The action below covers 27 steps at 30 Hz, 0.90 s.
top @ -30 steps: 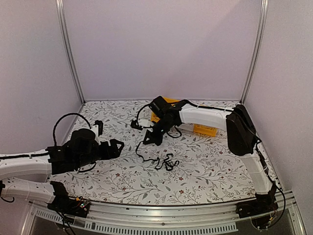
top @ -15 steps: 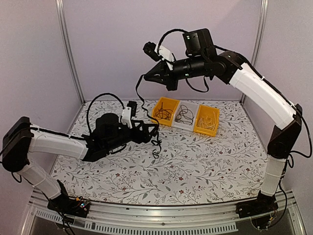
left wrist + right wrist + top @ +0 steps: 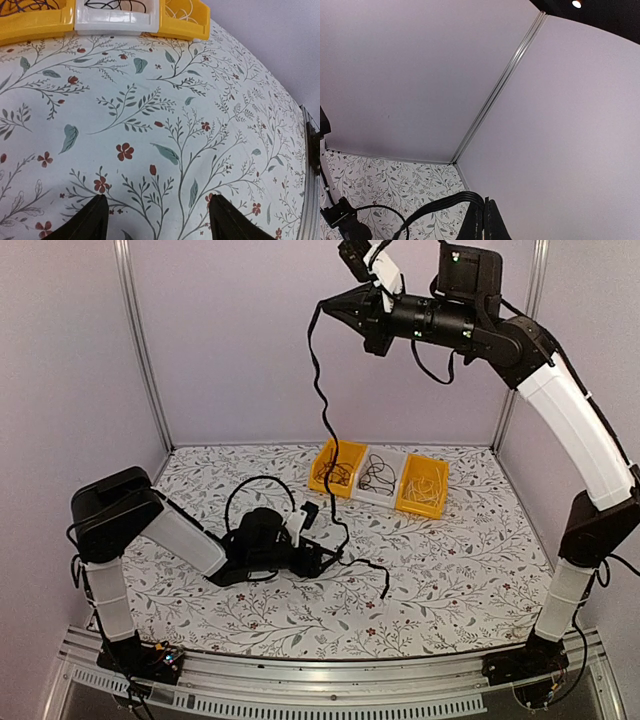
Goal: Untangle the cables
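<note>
Floral-printed bench (image 3: 450, 570); thin black flexible cable (image 3: 327, 430) hanging down onto it.
Right fingers (image 3: 338, 312) pinched on its top end; left fingers (image 3: 92, 220) apart, empty, beside its low end. Advised: pin that end, then lift slowly.

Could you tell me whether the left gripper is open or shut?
Open. In the wrist view the left gripper has its fingertips wide apart, with only the patterned table showing between them.

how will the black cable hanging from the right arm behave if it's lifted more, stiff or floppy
Probably floppy: the cable hangs in a wavy line from the right fingers and its tail lies curled on the table. Likely light, since a fingertip pinch holds it. It may swing when moved.
</note>
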Each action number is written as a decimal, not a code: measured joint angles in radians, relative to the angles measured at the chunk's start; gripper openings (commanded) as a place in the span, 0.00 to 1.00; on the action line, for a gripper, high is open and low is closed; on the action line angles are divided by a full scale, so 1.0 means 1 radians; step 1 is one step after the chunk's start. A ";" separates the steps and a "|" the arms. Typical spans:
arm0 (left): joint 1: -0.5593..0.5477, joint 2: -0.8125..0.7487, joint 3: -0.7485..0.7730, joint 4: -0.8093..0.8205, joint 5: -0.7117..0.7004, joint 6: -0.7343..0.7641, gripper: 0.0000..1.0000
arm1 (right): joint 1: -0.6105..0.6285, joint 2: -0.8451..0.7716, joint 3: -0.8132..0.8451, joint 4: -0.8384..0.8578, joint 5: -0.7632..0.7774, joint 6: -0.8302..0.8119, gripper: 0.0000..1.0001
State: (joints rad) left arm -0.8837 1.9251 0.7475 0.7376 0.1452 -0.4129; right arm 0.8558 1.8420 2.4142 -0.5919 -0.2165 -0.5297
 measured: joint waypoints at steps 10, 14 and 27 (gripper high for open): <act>0.000 -0.053 -0.051 -0.046 -0.024 -0.048 0.77 | -0.123 -0.081 0.027 0.192 0.082 -0.076 0.00; 0.000 -0.114 -0.066 -0.076 -0.048 -0.057 0.77 | -0.194 -0.071 0.025 0.234 0.123 -0.078 0.00; 0.000 -0.203 -0.115 -0.188 -0.079 -0.069 0.78 | -0.374 0.042 0.025 0.373 0.147 -0.039 0.00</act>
State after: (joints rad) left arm -0.8841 1.7222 0.6327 0.5491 0.0662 -0.4824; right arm 0.4820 1.8839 2.4390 -0.2188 -0.0692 -0.5682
